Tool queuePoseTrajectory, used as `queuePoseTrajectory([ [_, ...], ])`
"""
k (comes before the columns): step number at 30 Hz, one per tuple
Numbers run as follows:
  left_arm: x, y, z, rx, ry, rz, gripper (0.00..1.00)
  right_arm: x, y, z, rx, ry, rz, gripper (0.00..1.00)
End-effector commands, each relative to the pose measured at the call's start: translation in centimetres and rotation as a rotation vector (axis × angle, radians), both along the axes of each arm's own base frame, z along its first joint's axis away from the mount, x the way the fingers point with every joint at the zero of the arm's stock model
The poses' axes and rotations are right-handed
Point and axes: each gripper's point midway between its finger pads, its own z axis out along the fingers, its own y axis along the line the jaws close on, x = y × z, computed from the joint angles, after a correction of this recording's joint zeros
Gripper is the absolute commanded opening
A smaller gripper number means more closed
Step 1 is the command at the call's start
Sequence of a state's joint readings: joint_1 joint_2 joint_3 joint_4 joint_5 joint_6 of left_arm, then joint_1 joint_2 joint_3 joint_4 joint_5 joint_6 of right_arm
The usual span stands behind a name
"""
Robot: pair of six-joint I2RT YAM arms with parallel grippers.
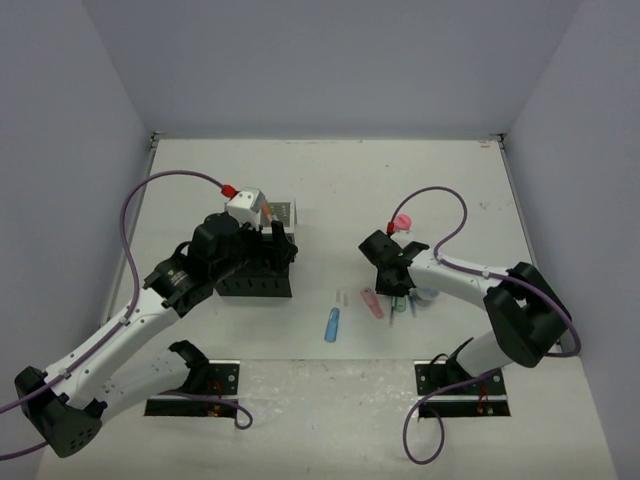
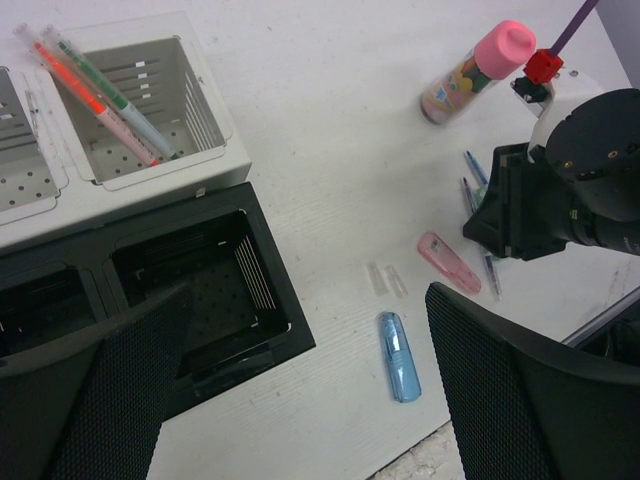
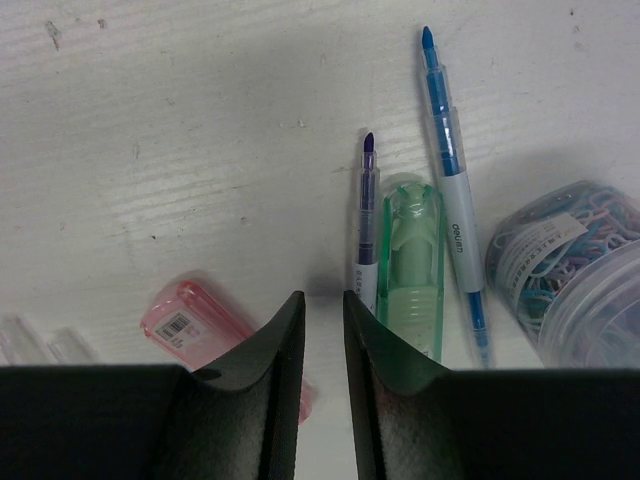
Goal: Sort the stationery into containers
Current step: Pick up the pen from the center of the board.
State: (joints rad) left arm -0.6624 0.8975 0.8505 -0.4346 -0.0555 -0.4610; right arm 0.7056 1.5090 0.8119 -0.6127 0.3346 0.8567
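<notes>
The organiser has black compartments point(image 1: 255, 278) and white mesh ones point(image 1: 281, 212). In the left wrist view an orange pen and a green-grey pen point(image 2: 100, 90) lean in a white compartment point(image 2: 150, 172). My left gripper point(image 1: 274, 243) is wide open and empty above the black compartment point(image 2: 285, 330). A blue capsule point(image 2: 400, 357) lies on the table to its right. My right gripper point(image 3: 320, 298) is low over the table, jaws a narrow gap apart, nothing between. A pink capsule point(image 3: 195, 320) lies left of it. A purple pen point(image 3: 366, 210), green piece point(image 3: 412, 270), blue pen point(image 3: 450, 180) and clip tub point(image 3: 570, 270) lie right.
A pink-capped bottle point(image 2: 470, 70) stands upright behind the right arm point(image 2: 545, 200). Two small clear caps point(image 2: 385, 278) lie between the pink capsule point(image 2: 447, 261) and the organiser. Grey walls close the table on three sides.
</notes>
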Motion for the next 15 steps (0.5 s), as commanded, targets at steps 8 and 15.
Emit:
queuePoseTrajectory([
  [8,0.15,-0.96,0.59,-0.016,-0.039,-0.054,1.0,0.38,-1.06,0.75,-0.017,-0.056,-0.068,0.25],
  [15,0.06,-1.07,0.38,-0.011,-0.034,-0.065,1.0,0.13,-1.24,0.24,-0.03,-0.034,-0.088,0.25],
])
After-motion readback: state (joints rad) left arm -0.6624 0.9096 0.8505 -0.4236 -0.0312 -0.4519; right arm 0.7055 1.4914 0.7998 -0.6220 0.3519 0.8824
